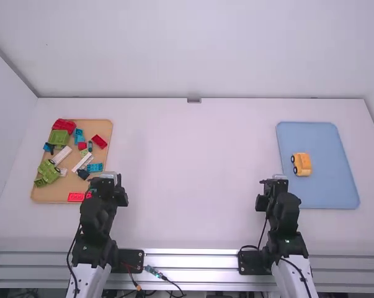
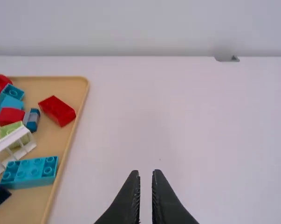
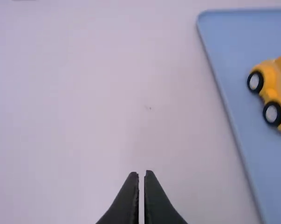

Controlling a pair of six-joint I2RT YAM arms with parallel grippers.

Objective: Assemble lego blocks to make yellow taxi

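- Left gripper [image 1: 110, 181]: closed but for a slim gap, empty, near tan tray [image 1: 50, 194]
- Right gripper [image 1: 275, 182]: nearly closed, empty, near blue tray [image 1: 326, 197]
- Yellow car [image 1: 303, 164]: on blue tray
- Blocks [image 1: 95, 167]: scattered in tan tray

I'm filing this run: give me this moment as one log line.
yellow wheeled vehicle: on blue tray | loose blocks: on tan tray | left gripper: empty | right gripper: empty

2 trays [image 1: 323, 189] | 1 yellow car [image 1: 302, 164] | over ten blocks [image 1: 95, 167] | 2 arms [image 1: 96, 217]
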